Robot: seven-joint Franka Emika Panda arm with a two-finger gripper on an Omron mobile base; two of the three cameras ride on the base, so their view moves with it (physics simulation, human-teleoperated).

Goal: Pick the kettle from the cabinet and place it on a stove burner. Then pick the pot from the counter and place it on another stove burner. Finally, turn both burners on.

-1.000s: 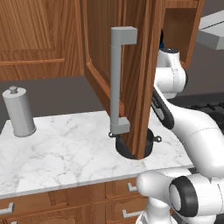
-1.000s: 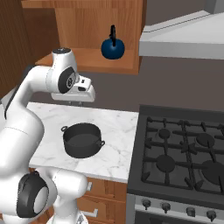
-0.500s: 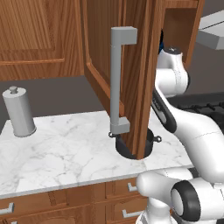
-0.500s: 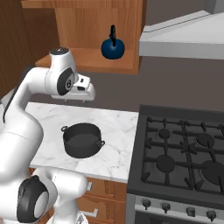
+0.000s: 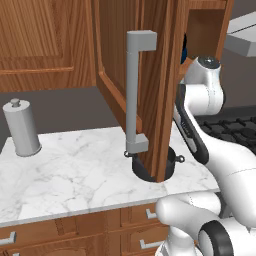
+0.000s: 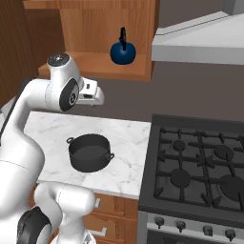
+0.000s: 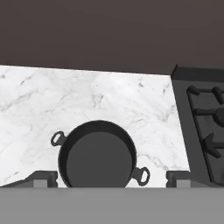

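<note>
The glossy blue kettle stands on the shelf of the open brown cabinet; a sliver of the kettle shows past the swung-out door. The dark pot sits on the marble counter, half hidden behind the door in the left base view. My gripper hangs open and empty below the shelf, left of the kettle and above the pot. Seen from the hand, the pot lies straight below, between my wide-spread fingertips. The black stove burners lie right of the counter.
The open door's long grey bar handle juts over the counter in front of my arm. A tall grey canister stands at the counter's left. A grey range hood hangs over the stove, and knobs line its front.
My fingers have spread from partly closed to wide open. The arm's upper part has shifted slightly left in the right base view. Kettle, pot and door have not moved.
</note>
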